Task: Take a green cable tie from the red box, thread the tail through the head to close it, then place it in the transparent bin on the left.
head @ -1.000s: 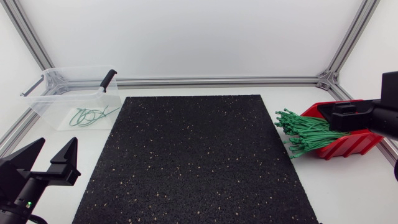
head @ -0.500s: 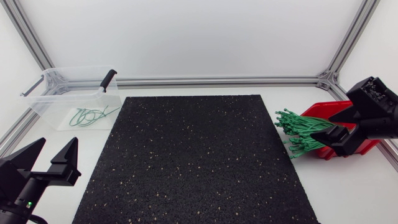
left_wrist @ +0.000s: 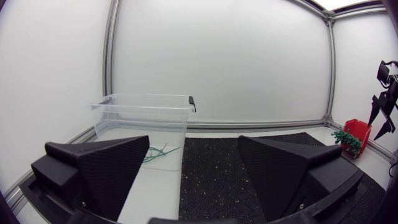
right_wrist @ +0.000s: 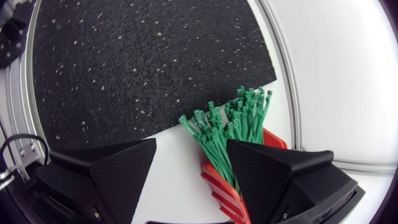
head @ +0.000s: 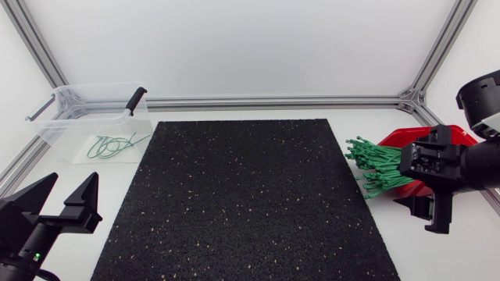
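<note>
The red box (head: 405, 138) sits at the table's right, with a bundle of green cable ties (head: 378, 165) spilling out of it towards the black mat (head: 246, 195). My right gripper (head: 428, 212) hangs over the box's near end, pointing down and open. In the right wrist view the ties (right_wrist: 231, 124) and the red box (right_wrist: 219, 186) lie beneath and between the open fingers (right_wrist: 124, 177), apart from them. At the near left, my left gripper (head: 62, 197) is open and holds nothing. The transparent bin (head: 58, 129) stands at the far left.
A few closed green ties (head: 114, 146) lie inside the bin, which has a black handle (head: 136, 100) on its rim. From the left wrist, the bin (left_wrist: 146, 112) shows ahead, the red box (left_wrist: 356, 127) far off beside the mat. Aluminium frame rails line the table's back edge.
My right arm has swung from lying across the red box to pointing its gripper down over the box's near end, and its fingers have narrowed a little. The left arm has not moved.
</note>
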You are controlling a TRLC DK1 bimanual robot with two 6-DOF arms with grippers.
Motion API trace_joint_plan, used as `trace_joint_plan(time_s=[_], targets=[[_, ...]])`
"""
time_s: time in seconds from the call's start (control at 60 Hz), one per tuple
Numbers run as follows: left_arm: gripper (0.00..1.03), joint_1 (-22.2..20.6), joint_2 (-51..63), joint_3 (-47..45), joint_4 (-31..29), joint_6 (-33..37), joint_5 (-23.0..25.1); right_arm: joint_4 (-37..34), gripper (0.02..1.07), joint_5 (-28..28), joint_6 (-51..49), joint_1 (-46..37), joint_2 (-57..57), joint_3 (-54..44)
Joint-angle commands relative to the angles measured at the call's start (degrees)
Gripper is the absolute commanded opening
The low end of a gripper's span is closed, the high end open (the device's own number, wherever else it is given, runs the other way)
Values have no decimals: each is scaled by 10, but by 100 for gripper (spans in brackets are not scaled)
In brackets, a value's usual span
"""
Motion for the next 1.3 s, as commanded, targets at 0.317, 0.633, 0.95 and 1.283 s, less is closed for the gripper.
trace_joint_plan(time_s=[0.317,0.633,0.95,1.283], targets=[[100,-4,-2,-23,-13,0,2,37,65,56,-155,33,29,-50],[100,-4,-2,-23,-13,0,2,96,65,107,-190,47,61,-78],[100,-4,-2,-23,-13,0,2,84,65,100,-211,55,92,-67],[100,-5,-1,-23,-13,0,2,28,64,70,-211,55,152,-7]])
